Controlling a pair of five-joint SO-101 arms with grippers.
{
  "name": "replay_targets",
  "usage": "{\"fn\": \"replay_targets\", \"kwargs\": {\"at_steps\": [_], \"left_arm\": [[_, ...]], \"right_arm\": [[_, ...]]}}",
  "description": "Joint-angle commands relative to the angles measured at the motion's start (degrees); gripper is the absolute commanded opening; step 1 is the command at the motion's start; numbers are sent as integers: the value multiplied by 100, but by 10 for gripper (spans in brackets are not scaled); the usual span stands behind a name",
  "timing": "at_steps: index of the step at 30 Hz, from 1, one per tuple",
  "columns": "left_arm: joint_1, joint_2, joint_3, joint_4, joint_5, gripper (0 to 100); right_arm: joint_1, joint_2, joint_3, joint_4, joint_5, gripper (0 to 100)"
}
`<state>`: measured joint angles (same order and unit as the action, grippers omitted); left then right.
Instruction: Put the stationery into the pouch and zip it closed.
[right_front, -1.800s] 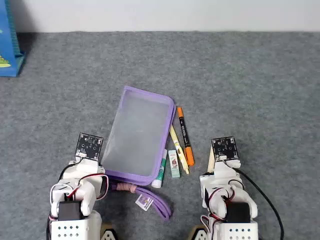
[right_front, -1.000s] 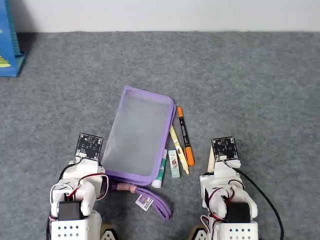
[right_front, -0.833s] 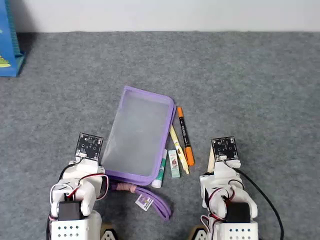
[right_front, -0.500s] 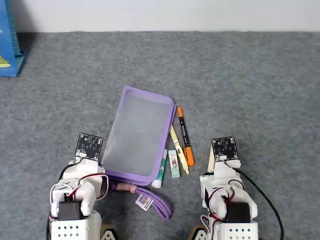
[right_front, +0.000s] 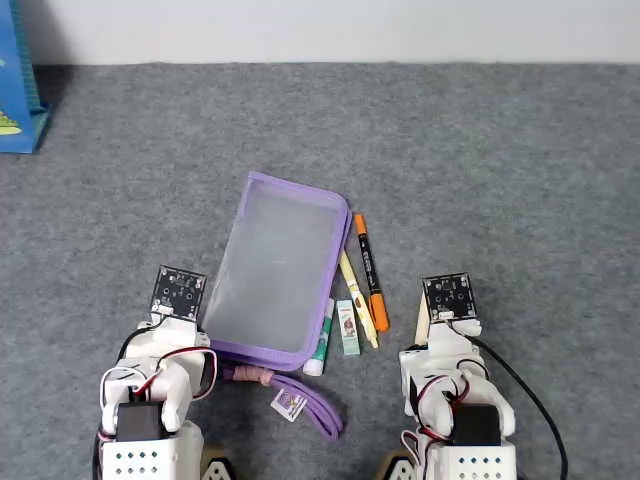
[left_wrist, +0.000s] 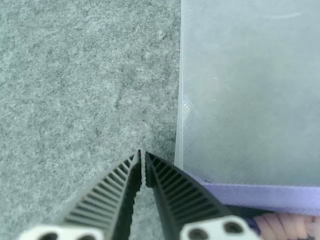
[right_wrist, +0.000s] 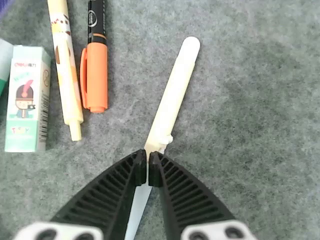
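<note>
The pouch lies flat on the grey mat, clear panel facing up, purple border on all sides but the left. Its purple strap trails on the mat between the two arms.

The stationery lies outside the pouch, along its right edge:
- orange marker, farthest from the pouch;
- yellow pen, between the marker and the pouch;
- eraser, just beside the pen's near end;
- white tube with green tip, touching the pouch corner;
- cream pen, apart from the others.

Left gripper: fingers pressed together, holding nothing, above the mat just beside the pouch's left edge.

Right gripper: fingers pressed together, holding nothing, above the middle of the cream pen.

A blue box stands at the far left edge.
</note>
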<state>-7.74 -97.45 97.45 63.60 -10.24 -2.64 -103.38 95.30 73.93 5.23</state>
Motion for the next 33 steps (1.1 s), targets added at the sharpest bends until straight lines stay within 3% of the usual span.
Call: {"fn": "replay_targets", "kwargs": {"at_steps": [1,20,29,33], "left_arm": [[9,-62,-66,26,-35,14],[9,-62,-66,26,-35,14],[9,-62,-66,26,-35,14],[9,-62,-66,26,-35,14]], "right_arm": [[4,-31,114,40,44,32],[4,-31,114,40,35,32],[-488,-13,114,84,44,32],[-303,-48,97,110,53,35]]}}
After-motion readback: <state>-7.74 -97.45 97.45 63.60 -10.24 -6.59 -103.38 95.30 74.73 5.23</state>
